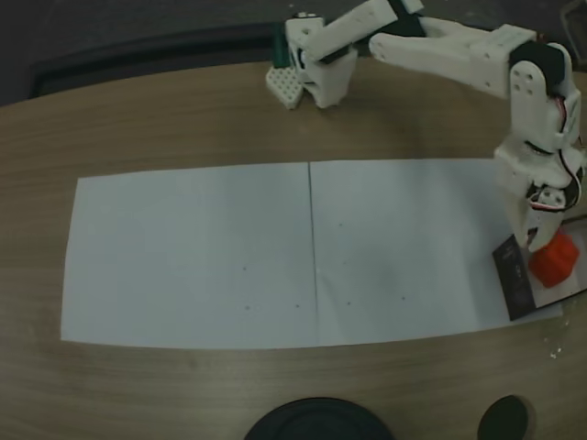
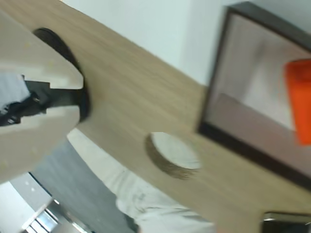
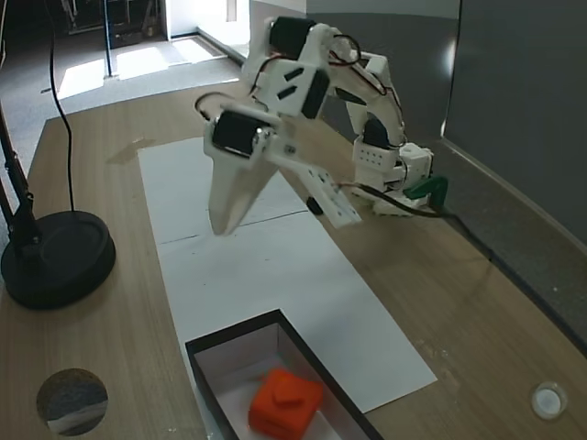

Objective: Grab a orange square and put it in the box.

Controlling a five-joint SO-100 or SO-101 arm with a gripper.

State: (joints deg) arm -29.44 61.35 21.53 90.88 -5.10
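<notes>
One orange cube (image 3: pixel 286 403) sits inside one black-walled box (image 3: pixel 234 336). Two white paper sheets (image 1: pixel 193 252) lie edge to edge on the wooden tabletop (image 1: pixel 183 124). There is one white robot arm (image 3: pixel 293 87) with a single claw (image 3: pixel 275 211). One black round lamp base (image 3: pixel 55 261) stands on the tabletop, and one round hole (image 3: pixel 71 401) is cut through the wood.
</notes>
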